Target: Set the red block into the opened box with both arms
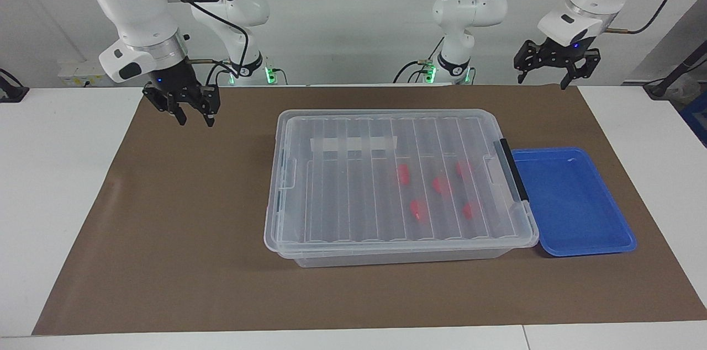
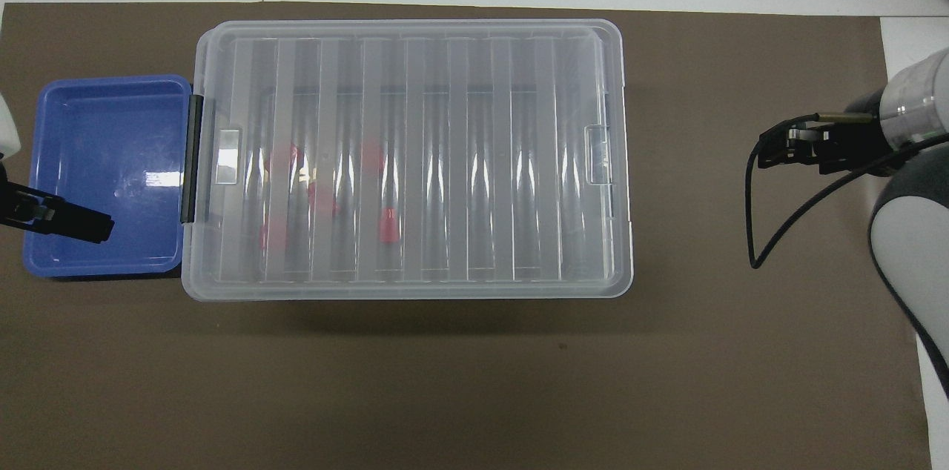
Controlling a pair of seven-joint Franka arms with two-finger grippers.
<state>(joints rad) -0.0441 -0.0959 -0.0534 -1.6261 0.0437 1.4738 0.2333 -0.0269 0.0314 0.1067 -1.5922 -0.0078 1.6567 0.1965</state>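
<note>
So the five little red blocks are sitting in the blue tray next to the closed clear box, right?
Not quite. The blue tray holds nothing; the facing view shows the five red blocks lying inside the clear box, seen through its closed ribbed lid. The tray does sit right beside the box, at the left arm's end of the table.

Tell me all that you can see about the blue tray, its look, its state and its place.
The blue tray is a shallow rectangular tray of glossy blue plastic with rounded corners and a raised rim. It holds nothing. It lies flat on the brown mat, at the left arm's end of the table, against the clear box's end that carries the black handle.
</note>
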